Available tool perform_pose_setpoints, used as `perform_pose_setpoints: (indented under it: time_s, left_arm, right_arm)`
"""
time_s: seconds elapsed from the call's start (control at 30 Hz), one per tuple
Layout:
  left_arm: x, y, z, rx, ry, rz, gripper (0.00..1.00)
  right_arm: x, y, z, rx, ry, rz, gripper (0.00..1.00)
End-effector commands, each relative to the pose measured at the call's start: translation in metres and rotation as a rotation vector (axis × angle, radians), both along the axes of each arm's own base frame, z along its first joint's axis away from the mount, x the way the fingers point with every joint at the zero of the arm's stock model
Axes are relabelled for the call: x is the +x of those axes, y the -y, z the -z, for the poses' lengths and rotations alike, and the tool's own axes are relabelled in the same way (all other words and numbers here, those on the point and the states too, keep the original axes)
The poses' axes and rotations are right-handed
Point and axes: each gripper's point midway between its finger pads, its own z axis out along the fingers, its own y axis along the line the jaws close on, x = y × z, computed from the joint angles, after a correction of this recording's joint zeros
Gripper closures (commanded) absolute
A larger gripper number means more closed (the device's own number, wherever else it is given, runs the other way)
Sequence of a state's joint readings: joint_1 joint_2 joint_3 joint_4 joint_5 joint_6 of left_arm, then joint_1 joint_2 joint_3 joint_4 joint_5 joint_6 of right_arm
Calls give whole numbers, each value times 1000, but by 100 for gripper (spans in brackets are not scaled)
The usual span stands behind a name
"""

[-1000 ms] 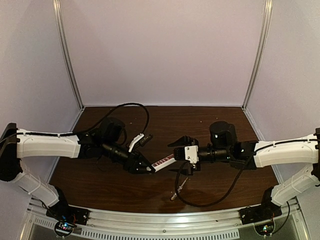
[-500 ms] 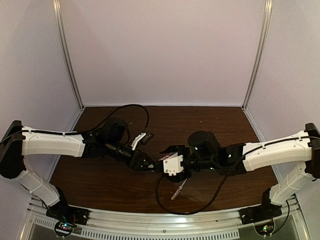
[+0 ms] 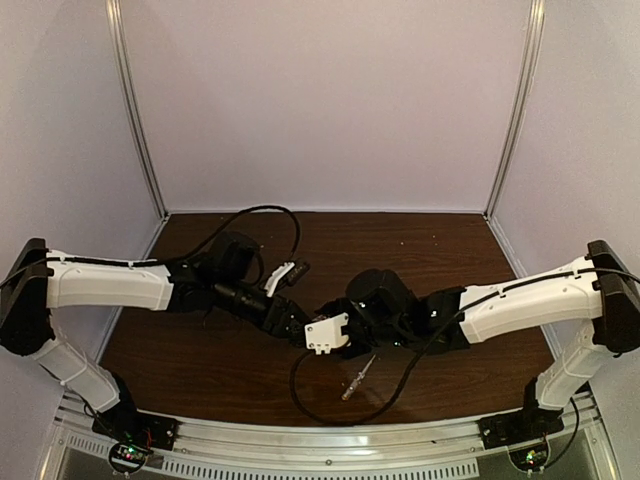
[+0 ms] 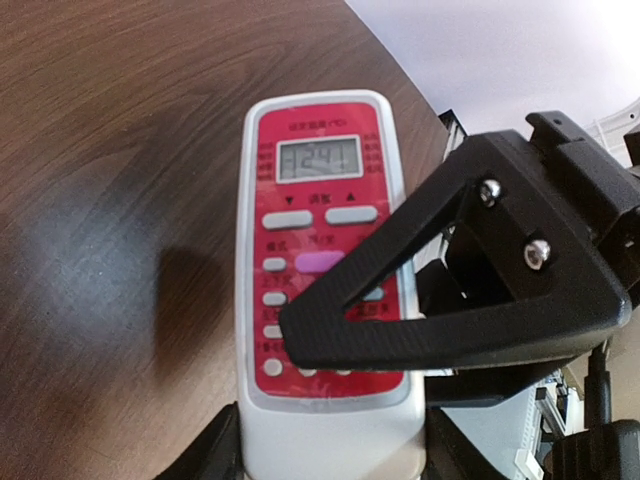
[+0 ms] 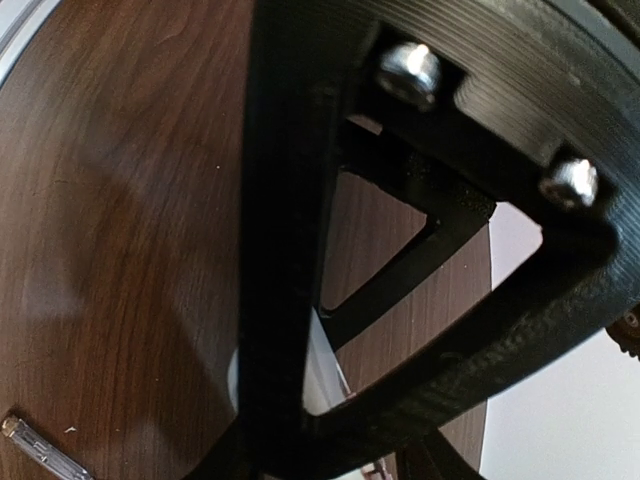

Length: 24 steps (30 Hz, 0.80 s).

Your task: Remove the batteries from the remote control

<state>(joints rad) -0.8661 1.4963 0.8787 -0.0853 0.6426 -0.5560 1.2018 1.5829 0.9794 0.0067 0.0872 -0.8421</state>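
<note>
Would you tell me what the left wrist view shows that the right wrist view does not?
Only the left wrist view shows the red button face and grey display of the white rectangular remote control. Only the right wrist view shows the thin silvery screwdriver. Both show the dark brown wooden table and a black triangular finger of the right gripper.

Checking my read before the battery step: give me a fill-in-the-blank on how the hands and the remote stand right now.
1. The left hand grips the lower end of the ___.
2. A finger of the right hand crosses the side that carries its display and ___.
3. The screwdriver lies on the ___, in neither hand.
Missing words: remote control; buttons; table.
</note>
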Motion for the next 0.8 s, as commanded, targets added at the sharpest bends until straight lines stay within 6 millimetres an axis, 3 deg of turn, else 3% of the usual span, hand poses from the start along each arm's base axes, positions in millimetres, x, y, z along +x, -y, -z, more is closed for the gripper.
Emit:
perform_pose_setpoints:
  time_s: [0.0, 0.17, 0.33, 0.4, 0.53, 0.7, 0.77]
  left_arm:
    - [6, 8, -11, -16, 34, 3, 100]
    - [7, 8, -10, -8, 37, -2, 100]
    - [6, 9, -10, -10, 40, 8, 100]
    - [7, 8, -10, -10, 49, 7, 87]
    - [13, 4, -13, 0, 88, -30, 51]
    - [24, -7, -22, 20, 158, -106, 27]
    - [29, -12, -28, 27, 187, -145, 12]
  right_arm:
    - [4, 0, 4, -43, 13, 32, 60]
    - [4, 0, 8, -61, 11, 41, 75]
    - [7, 0, 11, -67, 23, 53, 82]
    - [7, 1, 10, -65, 29, 58, 86]
    - [6, 3, 4, -33, 33, 60, 94]
    - [3, 5, -9, 33, 38, 54, 96]
    - [1, 6, -10, 43, 34, 54, 98]
